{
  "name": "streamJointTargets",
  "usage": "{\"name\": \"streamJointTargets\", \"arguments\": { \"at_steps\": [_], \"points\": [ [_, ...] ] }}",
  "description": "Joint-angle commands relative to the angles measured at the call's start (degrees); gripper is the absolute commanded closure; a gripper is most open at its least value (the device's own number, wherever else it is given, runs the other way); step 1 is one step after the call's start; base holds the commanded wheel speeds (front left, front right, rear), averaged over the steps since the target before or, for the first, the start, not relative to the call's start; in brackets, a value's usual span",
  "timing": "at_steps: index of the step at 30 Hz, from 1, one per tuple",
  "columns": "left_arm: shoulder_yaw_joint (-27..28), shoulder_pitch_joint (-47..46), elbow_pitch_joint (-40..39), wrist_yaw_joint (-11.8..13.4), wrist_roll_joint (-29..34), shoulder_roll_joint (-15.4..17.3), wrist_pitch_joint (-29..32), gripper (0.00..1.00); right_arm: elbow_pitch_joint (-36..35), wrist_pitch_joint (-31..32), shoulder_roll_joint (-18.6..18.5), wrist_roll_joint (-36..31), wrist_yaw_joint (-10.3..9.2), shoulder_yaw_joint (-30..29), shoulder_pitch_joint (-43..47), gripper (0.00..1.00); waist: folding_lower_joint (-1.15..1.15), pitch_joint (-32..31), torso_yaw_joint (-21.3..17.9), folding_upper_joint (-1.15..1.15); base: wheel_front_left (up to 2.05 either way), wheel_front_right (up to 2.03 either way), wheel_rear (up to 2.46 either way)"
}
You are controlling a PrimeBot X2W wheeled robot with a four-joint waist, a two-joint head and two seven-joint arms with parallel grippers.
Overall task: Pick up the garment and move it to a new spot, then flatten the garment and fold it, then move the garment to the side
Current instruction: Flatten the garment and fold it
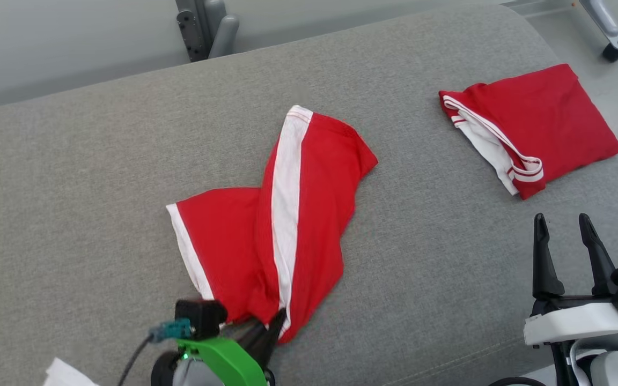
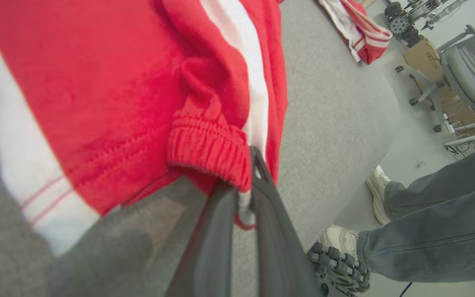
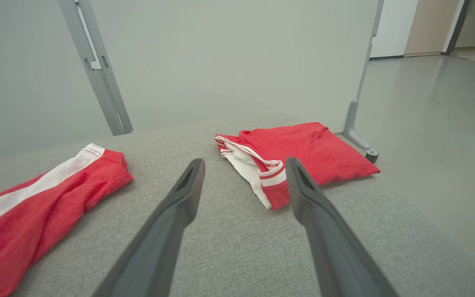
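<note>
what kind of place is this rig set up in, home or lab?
Probably a lab or office test space, not a home: a wheeled office chair beside a cardboard box, a pale partition standing on a metal foot, and a bare grey floor.

A wide grey woven-fabric cushioned surface (image 1: pixel 100 161) carries a crumpled red garment with white side stripe (image 1: pixel 309 214) at its near middle, and a folded red-and-white garment (image 1: pixel 545 118) lies far right.
</note>
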Motion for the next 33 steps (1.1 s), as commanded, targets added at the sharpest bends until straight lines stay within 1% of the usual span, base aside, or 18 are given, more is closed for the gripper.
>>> {"name": "streamJointTargets", "arguments": {
  "at_steps": [1,5,7,12,13,15,16,19,24,26,28,30,33],
  "points": [
    [-0.42,2.28,1.24,-0.12,-0.88,-0.88,-1.11,1.0,-0.06,-0.15,-0.1,-0.81,-0.09,0.07,0.38,0.0,0.0,0.13,1.7,0.0,0.0,0.0,0.0],
    [0.52,4.93,7.02,0.73,-0.9,-1.05,-4.38,1.0,-0.33,-0.15,-0.12,-1.55,-0.09,-0.23,-0.28,0.0,0.0,0.06,3.9,0.0,0.0,0.0,0.0],
    [1.4,4.79,9.58,0.59,-1.47,-1.06,-5.5,1.0,-0.49,-0.15,-0.1,-2.12,-0.09,-0.15,-0.47,0.0,0.0,0.09,5.13,0.0,0.0,0.0,0.0],
    [4.91,0.63,13.19,0.33,-1.03,1.62,-8.2,1.0,-0.71,-0.15,-0.11,-3.17,-0.09,0.08,-1.17,0.0,0.0,0.23,7.51,0.0,0.0,0.0,0.0],
    [5.91,-1.79,13.77,0.11,-0.46,2.54,-9.19,1.0,-0.66,-0.15,-0.11,-3.42,-0.09,0.24,-1.33,0.0,0.0,0.35,8.29,0.0,0.0,0.0,0.0],
    [6.7,-4.44,14.43,-0.26,0.16,3.26,-9.9,1.0,-0.52,-0.15,-0.12,-3.47,-0.09,0.36,-1.45,0.0,0.0,0.45,8.95,0.0,0.0,0.0,0.0],
    [6.7,-4.44,14.43,-0.26,0.16,3.26,-9.9,1.0,-0.52,-0.15,-0.12,-3.47,-0.09,0.36,-1.45,0.0,0.0,0.45,8.95,0.0,0.0,0.0,0.0],
    [6.76,-8.32,15.69,-0.96,1.53,3.91,-10.63,1.0,-0.22,-0.15,-0.12,-3.42,-0.09,0.62,-1.75,0.0,0.0,0.51,9.51,0.0,0.0,0.0,0.0],
    [5.95,-12.78,17.53,-2.22,2.73,2.96,-12.27,1.0,0.06,-0.15,-0.13,-3.23,-0.09,0.95,-2.15,0.0,0.0,0.63,9.67,0.0,0.0,0.0,0.0],
    [5.51,-13.77,18.93,-2.39,3.78,3.11,-13.24,1.0,0.11,-0.15,-0.12,-3.04,-0.09,1.02,-2.13,0.0,0.0,0.64,9.64,0.0,0.0,0.0,0.0],
    [5.54,-14.37,20.61,-1.85,4.39,3.04,-14.25,1.0,0.12,-0.15,-0.13,-2.92,-0.09,1.02,-2.02,0.0,0.0,0.62,9.54,0.0,0.0,0.0,0.0],
    [5.46,-14.1,22.17,-1.59,4.13,2.95,-14.02,1.0,0.12,-0.15,-0.12,-2.92,-0.09,0.97,-1.73,0.0,0.0,0.52,9.44,0.0,0.0,0.0,0.0],
    [5.0,-12.37,23.19,-2.17,2.72,3.0,-11.76,1.0,0.01,-0.15,-0.12,-2.98,-0.09,0.55,-1.13,0.0,0.0,0.25,9.48,0.0,0.0,0.0,0.0]
  ]
}}
